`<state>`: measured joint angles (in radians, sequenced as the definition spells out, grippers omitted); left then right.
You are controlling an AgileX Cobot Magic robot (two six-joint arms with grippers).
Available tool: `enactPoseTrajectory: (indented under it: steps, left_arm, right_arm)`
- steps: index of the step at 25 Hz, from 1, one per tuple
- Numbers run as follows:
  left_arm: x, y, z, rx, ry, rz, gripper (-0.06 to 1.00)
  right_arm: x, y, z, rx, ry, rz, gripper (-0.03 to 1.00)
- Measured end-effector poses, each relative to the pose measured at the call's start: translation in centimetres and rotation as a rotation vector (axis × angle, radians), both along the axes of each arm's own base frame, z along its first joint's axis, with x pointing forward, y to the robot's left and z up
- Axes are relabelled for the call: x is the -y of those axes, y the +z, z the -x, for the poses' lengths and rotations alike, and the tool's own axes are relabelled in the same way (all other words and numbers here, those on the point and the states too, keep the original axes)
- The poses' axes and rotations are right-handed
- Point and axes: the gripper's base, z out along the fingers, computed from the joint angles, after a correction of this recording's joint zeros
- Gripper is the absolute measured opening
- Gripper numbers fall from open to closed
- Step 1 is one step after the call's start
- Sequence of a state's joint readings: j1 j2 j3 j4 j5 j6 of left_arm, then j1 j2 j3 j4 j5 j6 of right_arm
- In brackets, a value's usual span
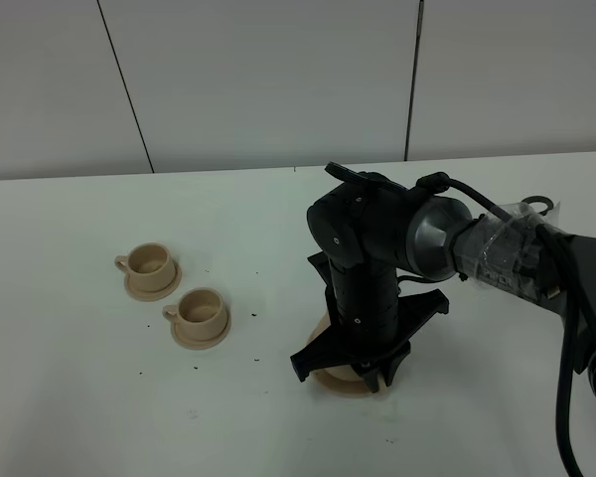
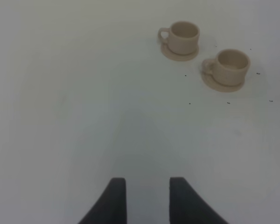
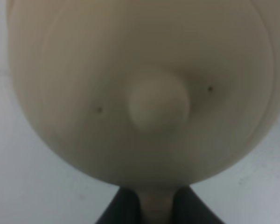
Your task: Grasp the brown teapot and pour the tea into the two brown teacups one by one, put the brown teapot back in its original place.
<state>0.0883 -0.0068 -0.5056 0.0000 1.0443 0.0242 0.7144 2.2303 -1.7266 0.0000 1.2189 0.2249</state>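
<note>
The brown teapot (image 3: 144,70) fills the right wrist view from above, its lid knob (image 3: 156,105) in the middle. My right gripper (image 3: 156,207) is shut on the pot's beige loop handle. In the exterior view the right gripper (image 1: 360,363) points down right of centre and hides the pot. Only a flat beige rim, the original place (image 1: 330,383), shows under it. The two brown teacups (image 1: 151,262) (image 1: 201,310) stand on small saucers to the left, also seen as the farther teacup (image 2: 184,35) and the nearer teacup (image 2: 232,65). My left gripper (image 2: 147,200) is open over bare table.
The white table (image 1: 79,397) carries small dark specks around the cups and in front of the saucer. The right arm's taped cable bundle (image 1: 507,248) runs off to the right edge. A white panelled wall stands behind the table.
</note>
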Motion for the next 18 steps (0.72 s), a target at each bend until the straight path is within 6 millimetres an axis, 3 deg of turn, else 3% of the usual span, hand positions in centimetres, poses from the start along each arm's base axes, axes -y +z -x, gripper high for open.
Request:
enactPoseTrajectory:
  steps: [5,13,18]
  left_arm:
    - [0.0,0.0,0.0,0.0,0.0,0.0,0.3]
    - [0.0,0.0,0.0,0.0,0.0,0.0,0.3]
    - [0.0,0.0,0.0,0.0,0.0,0.0,0.3]
  right_arm:
    - [0.0,0.0,0.0,0.0,0.005,0.0,0.12]
    - [-0.2,0.0,0.17,-0.019,0.024,-0.023,0.28]
    - [-0.2,0.0,0.17,-0.02,0.035,-0.024,0.29]
